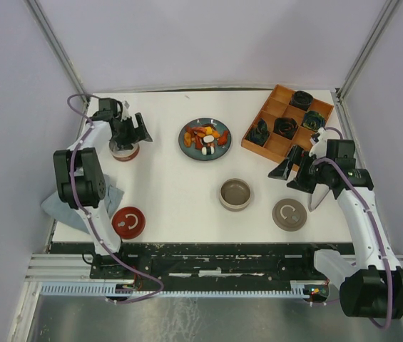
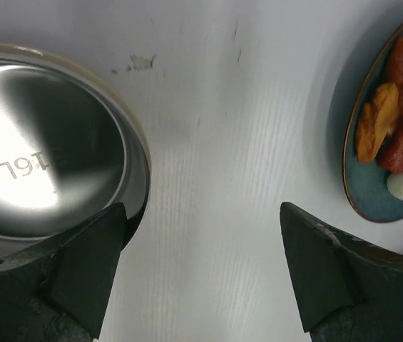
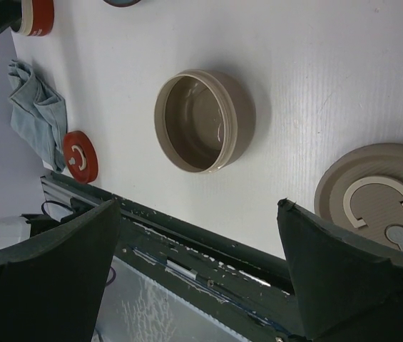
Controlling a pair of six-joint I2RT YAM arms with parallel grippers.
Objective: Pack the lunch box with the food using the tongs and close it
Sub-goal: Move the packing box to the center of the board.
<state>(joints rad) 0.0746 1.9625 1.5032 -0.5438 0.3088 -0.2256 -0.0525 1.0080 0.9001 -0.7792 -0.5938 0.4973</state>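
- Your left gripper (image 2: 202, 214) has its jaws spread wide with nothing between them; only bare table (image 2: 215, 142) shows in the gap
- In the left wrist view, one of its fingers (image 2: 90, 256) overlaps the rim of the steel-lined red container (image 2: 44, 164); you cannot tell whether they touch
- From above, that left gripper (image 1: 130, 132) hovers over the red container (image 1: 125, 152) at the far left of the table (image 1: 172, 185)
- Your right gripper (image 3: 197, 206) is also wide apart and holds nothing
- It hangs above the near right part of the table, with the open beige container (image 3: 201, 121) beyond its fingers and the beige lid (image 3: 383, 203) just beside one finger in the wrist view
- Seen from above, the right gripper (image 1: 297, 174) sits between the wooden tray (image 1: 276, 107) and the beige lid (image 1: 289, 214)
- The food (image 1: 207, 137) lies piled on the blue plate (image 1: 187, 146) at the far middle of the table; the left wrist view shows orange, red and white pieces (image 2: 394, 121) on it, to the right of the gripper
- The beige container (image 1: 236, 194) stands empty near the table's middle, apart from its lid
- The red lid (image 1: 128, 221) lies flat near the left arm's base, next to a grey-blue cloth (image 1: 62, 203)
- The wooden tray holds dark coiled rosettes (image 1: 285, 127) in its compartments
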